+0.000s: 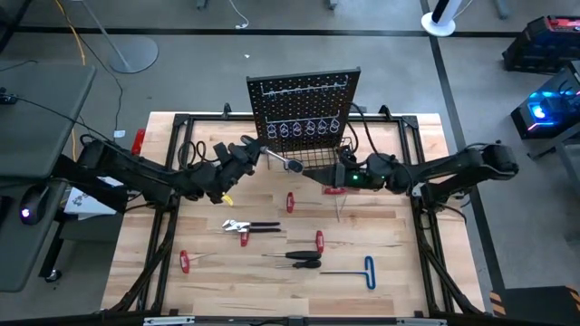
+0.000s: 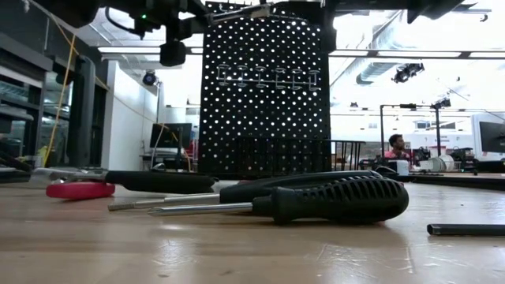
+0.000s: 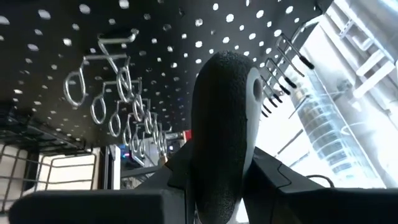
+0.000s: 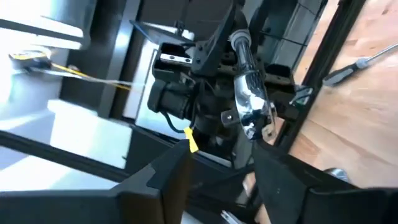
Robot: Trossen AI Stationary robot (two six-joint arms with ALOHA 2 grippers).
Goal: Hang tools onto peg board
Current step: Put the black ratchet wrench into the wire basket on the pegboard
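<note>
Nowhere can any writing be read. Nearest in the low view, black-handled screwdrivers point(image 2: 331, 201) lie on the wooden surface point(image 1: 399, 244). Farther back, the left end effector point(image 1: 256, 150) grips a chrome ratchet wrench point(image 1: 283, 162) before the peg board point(image 1: 304, 113); the right end effector point(image 1: 328, 174) stands part-open just beside the wrench's head.

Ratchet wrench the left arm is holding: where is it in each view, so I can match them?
High: ratchet wrench at centre, just before the peg board.
Low: silver bar at the top edge, probably it.
Left wrist: black handle, centre.
Right wrist: chrome head, centre.
Shared landmark: loop hooks, in all but the right wrist view.
</note>
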